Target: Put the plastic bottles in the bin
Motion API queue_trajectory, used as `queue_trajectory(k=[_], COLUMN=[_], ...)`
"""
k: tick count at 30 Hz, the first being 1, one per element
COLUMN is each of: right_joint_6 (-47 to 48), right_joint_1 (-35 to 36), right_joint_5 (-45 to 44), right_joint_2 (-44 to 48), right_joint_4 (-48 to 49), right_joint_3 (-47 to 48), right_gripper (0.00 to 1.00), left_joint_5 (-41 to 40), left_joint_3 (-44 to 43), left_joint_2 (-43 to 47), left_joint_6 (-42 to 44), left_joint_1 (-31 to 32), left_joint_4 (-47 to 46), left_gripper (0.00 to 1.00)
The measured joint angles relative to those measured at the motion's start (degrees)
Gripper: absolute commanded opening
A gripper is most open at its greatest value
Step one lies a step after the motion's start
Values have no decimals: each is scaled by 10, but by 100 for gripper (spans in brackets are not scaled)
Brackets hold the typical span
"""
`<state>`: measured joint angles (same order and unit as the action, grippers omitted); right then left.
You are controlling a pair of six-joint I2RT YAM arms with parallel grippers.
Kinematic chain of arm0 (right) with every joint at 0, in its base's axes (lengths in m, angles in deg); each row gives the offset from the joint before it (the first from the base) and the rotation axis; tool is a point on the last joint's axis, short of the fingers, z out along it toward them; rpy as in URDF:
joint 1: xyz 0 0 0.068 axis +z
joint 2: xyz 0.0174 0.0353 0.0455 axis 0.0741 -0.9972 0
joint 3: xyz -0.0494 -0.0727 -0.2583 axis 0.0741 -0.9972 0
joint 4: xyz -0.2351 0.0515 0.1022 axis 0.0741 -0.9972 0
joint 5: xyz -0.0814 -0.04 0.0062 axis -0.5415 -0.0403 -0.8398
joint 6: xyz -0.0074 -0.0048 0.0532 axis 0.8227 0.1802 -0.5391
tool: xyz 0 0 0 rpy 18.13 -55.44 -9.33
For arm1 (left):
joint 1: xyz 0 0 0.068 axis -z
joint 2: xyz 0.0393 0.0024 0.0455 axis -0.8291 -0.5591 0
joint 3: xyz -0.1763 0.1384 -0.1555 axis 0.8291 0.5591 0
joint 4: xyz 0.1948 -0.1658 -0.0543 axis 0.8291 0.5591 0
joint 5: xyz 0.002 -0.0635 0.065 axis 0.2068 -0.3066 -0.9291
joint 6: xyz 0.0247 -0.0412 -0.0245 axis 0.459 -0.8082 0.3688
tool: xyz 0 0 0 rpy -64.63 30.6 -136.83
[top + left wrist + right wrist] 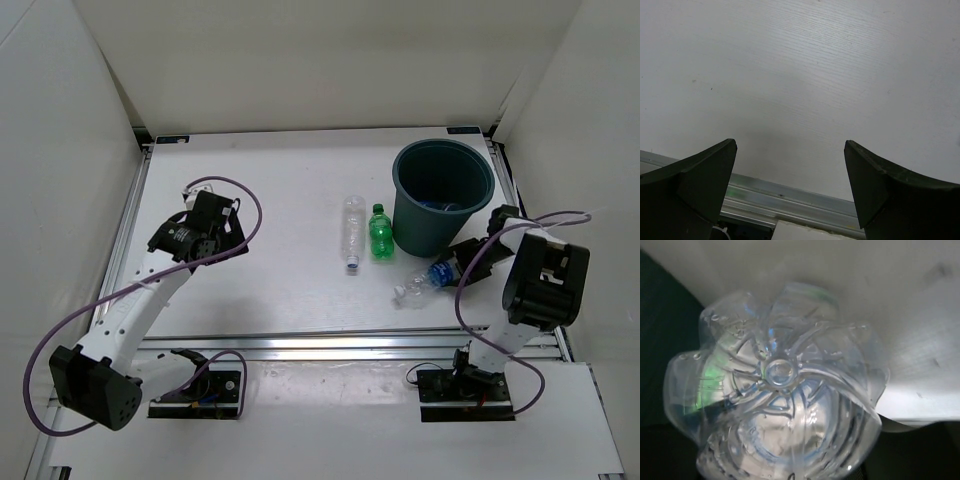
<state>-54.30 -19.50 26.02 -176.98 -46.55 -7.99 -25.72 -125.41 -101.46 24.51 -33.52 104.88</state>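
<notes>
The blue-label bottle [425,283] lay on its side on the tabletop [270,260], just in front of the bin [420,232]. Its cap pointed away from the bin. Your right end effector [457,265] was at the bottle's bottom end, close beside the bin. I could not tell if it was pinching the bottle yet. Your left end effector [790,144] was spread wide over bare tabletop, far to the left of the bin. The long clear bottle [352,232] and the green bottle [381,232] were just left of the bin. I think the blue-label bottle was empty, so it would be very light, thin and easy to squash. It looked smooth too, so it could slip. Its bumpy bottom end looked like a good place to hold.
</notes>
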Motion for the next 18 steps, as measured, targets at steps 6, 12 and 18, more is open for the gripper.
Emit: queue_trajectory(k=[6, 12, 18], right_joint_6=[11, 6, 33], right_joint_1=[0, 0, 2], right_joint_5=[-23, -38, -102], right_joint_2=[140, 305, 256], right_joint_4=[-85, -233, -302], right_joint_3=[-21, 86, 468], right_gripper=[26, 21, 23], left_joint_5=[0, -2, -5], left_joint_3=[-2, -9, -17], left_joint_2=[-11, -26, -27], left_joint_6=[-2, -4, -3], left_joint_1=[0, 0, 0], left_joint_4=[0, 1, -2], left_gripper=[100, 100, 100])
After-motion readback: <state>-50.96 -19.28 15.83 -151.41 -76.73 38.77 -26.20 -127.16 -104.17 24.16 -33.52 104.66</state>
